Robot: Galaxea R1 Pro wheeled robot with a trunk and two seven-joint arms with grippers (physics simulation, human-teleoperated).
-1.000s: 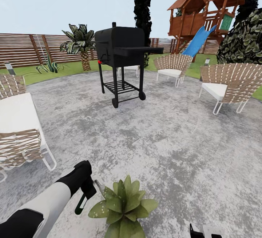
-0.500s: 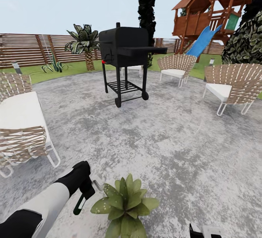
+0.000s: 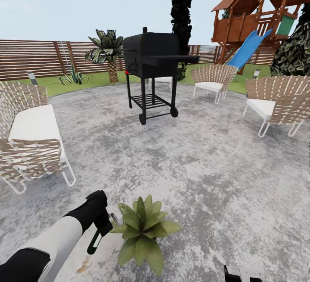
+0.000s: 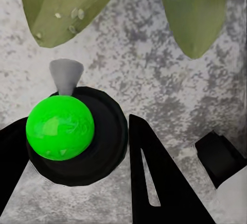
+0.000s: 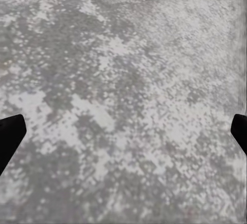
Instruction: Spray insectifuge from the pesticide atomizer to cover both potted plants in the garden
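One potted plant (image 3: 142, 230), a low rosette of broad speckled green leaves, sits on the grey stone patio (image 3: 206, 165) close in front of me. Just left of it, my left gripper (image 3: 101, 226) is shut on the pesticide atomizer (image 3: 94, 244). The dark-green bottle hangs down and its grey nozzle (image 3: 114, 218) points at the leaves. In the left wrist view the atomizer (image 4: 60, 127) appears end-on between the black fingers (image 4: 154, 183), with plant leaves (image 4: 67, 8) just beyond the nozzle (image 4: 66, 75). My right gripper (image 5: 123, 131) stands open over bare stone; its top shows low in the head view (image 3: 239, 273).
A black wheeled grill (image 3: 150, 64) stands mid-patio. Woven chairs sit at the left (image 3: 30, 144), right (image 3: 280, 101) and back (image 3: 213, 79). Beyond are lawn, a wooden fence (image 3: 38, 58), a palm (image 3: 107, 49), a bollard lamp (image 3: 32, 77) and a playhouse with a blue slide (image 3: 249, 47).
The whole head view has shifted, so the camera has turned left. The plant now lies a little higher and further left in the picture. The left arm keeps its hold on the atomizer.
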